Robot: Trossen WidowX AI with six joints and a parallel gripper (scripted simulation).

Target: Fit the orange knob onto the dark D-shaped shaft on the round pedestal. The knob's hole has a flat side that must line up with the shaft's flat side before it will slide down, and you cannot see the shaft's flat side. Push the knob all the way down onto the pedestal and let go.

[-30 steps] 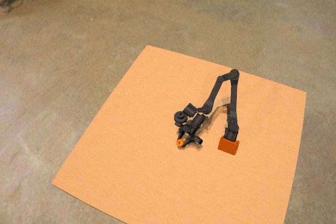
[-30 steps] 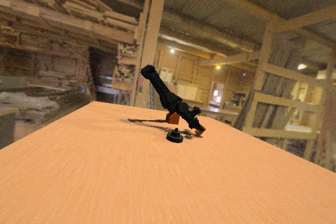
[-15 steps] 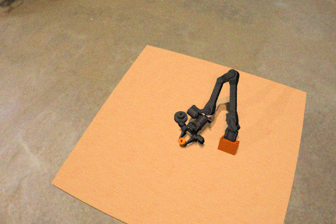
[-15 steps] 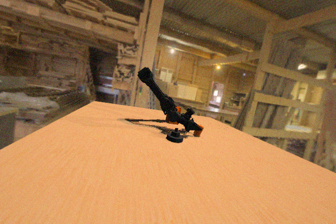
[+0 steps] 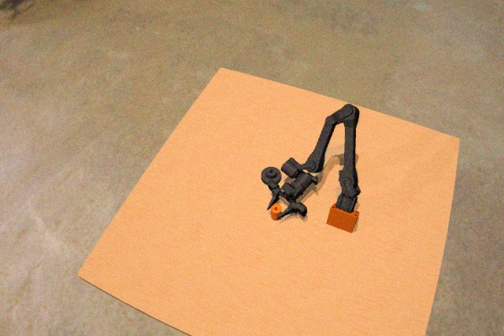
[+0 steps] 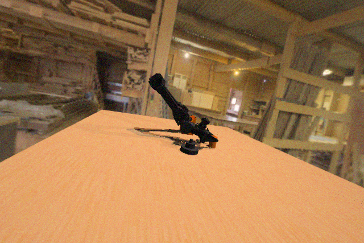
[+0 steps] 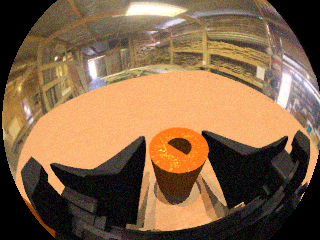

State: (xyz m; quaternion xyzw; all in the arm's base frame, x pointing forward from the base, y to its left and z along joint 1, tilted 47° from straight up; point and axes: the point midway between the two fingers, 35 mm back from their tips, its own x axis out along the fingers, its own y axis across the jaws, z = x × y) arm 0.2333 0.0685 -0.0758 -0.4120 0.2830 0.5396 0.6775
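The tabletop point(image 5: 252, 129) point(image 6: 164, 187) point(image 7: 175, 100) looks like pale wood, finely grained (matt, too); the fingers point(image 5: 273, 212) point(image 6: 215, 139) look like dull black plastic.
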